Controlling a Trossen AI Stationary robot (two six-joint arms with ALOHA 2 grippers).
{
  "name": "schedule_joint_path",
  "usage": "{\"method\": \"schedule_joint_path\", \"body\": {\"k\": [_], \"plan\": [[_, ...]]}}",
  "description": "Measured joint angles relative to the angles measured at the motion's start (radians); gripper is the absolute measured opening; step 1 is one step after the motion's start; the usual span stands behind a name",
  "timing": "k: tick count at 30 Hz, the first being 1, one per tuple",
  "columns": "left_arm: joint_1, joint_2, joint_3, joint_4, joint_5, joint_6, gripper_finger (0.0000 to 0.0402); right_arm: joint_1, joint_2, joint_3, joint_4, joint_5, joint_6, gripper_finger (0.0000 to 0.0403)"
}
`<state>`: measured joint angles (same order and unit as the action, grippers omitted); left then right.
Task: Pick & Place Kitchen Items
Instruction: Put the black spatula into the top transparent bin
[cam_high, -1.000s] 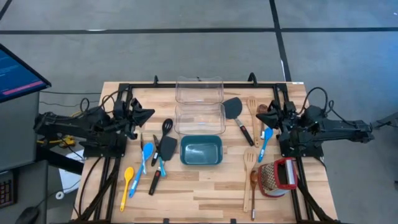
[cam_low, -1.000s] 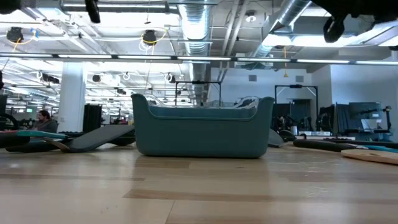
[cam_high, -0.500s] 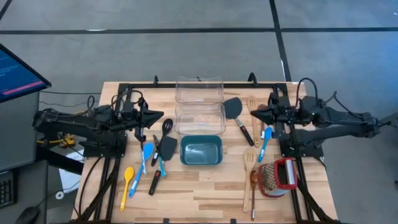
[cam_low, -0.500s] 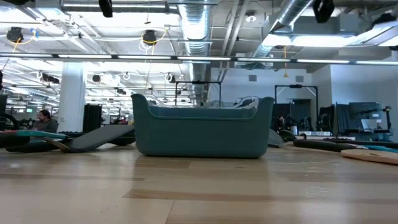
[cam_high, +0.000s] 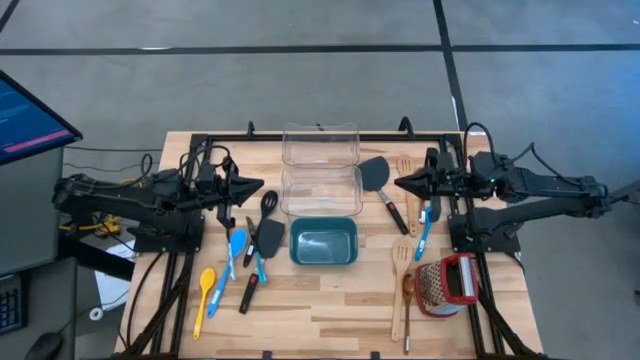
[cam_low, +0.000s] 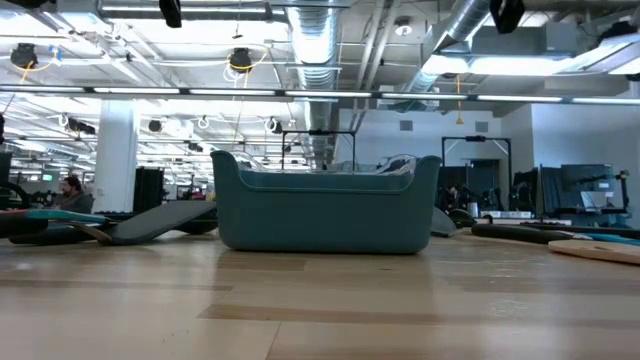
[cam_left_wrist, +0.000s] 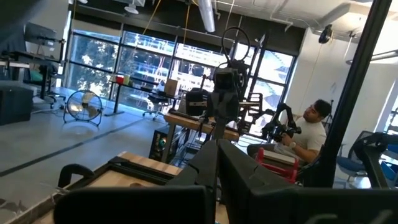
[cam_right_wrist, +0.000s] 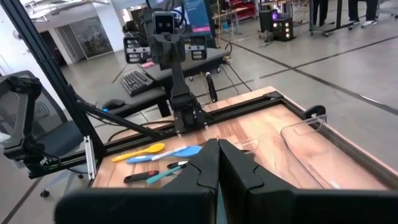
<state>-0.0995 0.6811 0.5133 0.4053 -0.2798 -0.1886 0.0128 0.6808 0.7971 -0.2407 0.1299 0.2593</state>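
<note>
The kitchen items lie flat on the wooden table in two groups. Left of the teal tub (cam_high: 323, 241) are a black ladle (cam_high: 268, 205), a black spatula (cam_high: 266, 238), a blue spoon (cam_high: 234, 250) and a yellow spoon (cam_high: 203, 294). To the tub's right are a black spatula (cam_high: 378, 178), a blue spoon (cam_high: 427, 224), pale slotted spatulas (cam_high: 400, 262) and a brown wooden spoon (cam_high: 408, 300). My left gripper (cam_high: 260, 185) hangs shut above the left group, holding nothing. My right gripper (cam_high: 398, 183) hangs shut above the right group, also holding nothing.
Two clear containers (cam_high: 320, 143) (cam_high: 321, 188) stand behind the tub at the table's far middle. A red and silver grater (cam_high: 448, 283) lies at the near right. Black frame rails (cam_high: 300, 137) run along the table's far edge and both sides. A person sits beyond the table (cam_left_wrist: 311, 127).
My right gripper has risen and reached toward the table's middle, tipping from a downward slant to nearly level. My left gripper has reached a little toward the middle, then kept still. Both stay shut. No utensil has moved.
</note>
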Motion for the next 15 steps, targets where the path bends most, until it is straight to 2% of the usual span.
{"method": "schedule_joint_path", "body": {"k": [10,15], "plan": [[0.0,0.002,0.0,0.01,0.0,-0.005,0.0002,0.0,0.047,0.0,0.003,0.001,0.003,0.0],[0.0,0.001,0.0,0.034,-0.028,-0.059,0.0002,-0.007,0.069,0.0,0.015,0.002,0.003,0.0]]}}
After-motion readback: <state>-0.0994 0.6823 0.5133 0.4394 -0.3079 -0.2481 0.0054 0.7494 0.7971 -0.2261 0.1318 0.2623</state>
